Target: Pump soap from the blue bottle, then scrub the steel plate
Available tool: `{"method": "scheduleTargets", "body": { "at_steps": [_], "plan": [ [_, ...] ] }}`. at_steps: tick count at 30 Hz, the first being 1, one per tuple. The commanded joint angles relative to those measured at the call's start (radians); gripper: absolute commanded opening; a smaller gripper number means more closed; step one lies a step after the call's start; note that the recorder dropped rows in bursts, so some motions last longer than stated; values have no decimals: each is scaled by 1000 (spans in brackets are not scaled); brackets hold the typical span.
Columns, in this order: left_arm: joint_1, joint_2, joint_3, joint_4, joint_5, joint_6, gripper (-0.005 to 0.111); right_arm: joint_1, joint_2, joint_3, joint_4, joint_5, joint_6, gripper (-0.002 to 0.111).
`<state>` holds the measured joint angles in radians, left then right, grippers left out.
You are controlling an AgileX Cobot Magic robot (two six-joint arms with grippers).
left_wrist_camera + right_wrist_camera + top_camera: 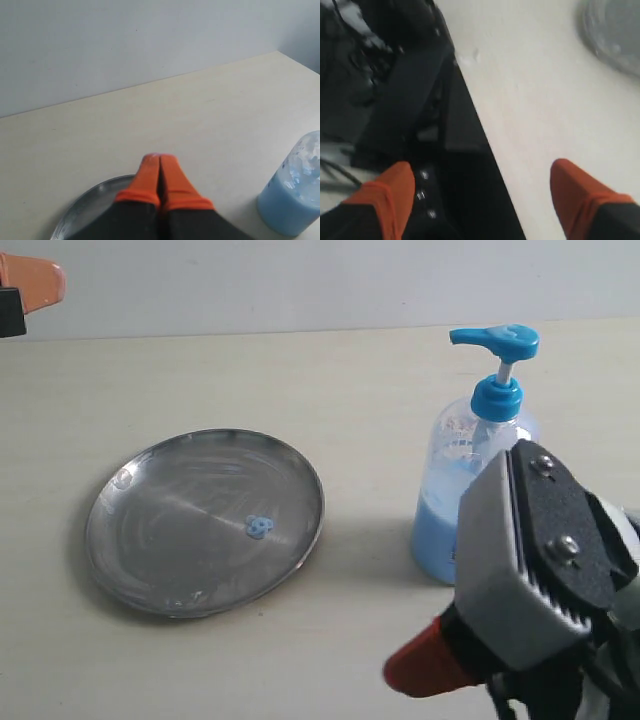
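Exterior view, left to right: the left gripper [159, 167] has its orange fingers pressed together on nothing (only one tip shows there). The round, shallow silver-grey steel plate [170, 540] lies on the cream table [380, 380], a small pale-blue blob of soap [258, 527] on it. Well apart stands the tall clear-plastic blue bottle [450, 515], blue-pumped. The right gripper [485, 200] is spread wide, empty.

We can read no words, numbers or signs anywhere; the blue bottle [470, 495] carries a blue-and-white printed label [462, 445], too blurred to make out.
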<state>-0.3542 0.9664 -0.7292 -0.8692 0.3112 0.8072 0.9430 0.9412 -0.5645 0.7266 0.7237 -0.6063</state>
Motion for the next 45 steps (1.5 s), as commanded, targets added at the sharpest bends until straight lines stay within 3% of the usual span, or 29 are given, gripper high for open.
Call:
{"method": "scheduleTargets", "body": {
  "at_steps": [1, 6, 12, 14, 19, 24, 34, 41, 45],
  "plan": [
    [-8, -5, 4, -12, -4, 4, 0, -2, 3, -127, -558, 289, 394, 73],
    [-8, -5, 6, -7, 8, 4, 0, -2, -16, -156, -943, 350, 647, 73],
    [-8, -5, 29, -8, -6, 8, 0, -2, -167, -123, -1228, 206, 926, 69],
    [-8, -5, 37, -8, -14, 8, 0, -2, -235, -107, -1261, 156, 939, 62],
    [-8, 32, 38, -18, -16, 8, 0, -2, -421, -53, -1289, 46, 942, 27],
    [-8, 108, 38, -35, -16, 8, 0, -2, -562, 23, -1291, -71, 940, 0],
    [-8, 266, 38, -41, 40, 82, 0, -2, -711, 156, -1314, -225, 958, 0],
    [-28, 371, 12, -49, 147, 117, 0, -2, -736, 158, -1544, -104, 1316, 0],
    [-82, 426, -28, -36, 218, 117, 0, -2, -736, 167, -1556, -99, 1342, 0]
  ]
}}
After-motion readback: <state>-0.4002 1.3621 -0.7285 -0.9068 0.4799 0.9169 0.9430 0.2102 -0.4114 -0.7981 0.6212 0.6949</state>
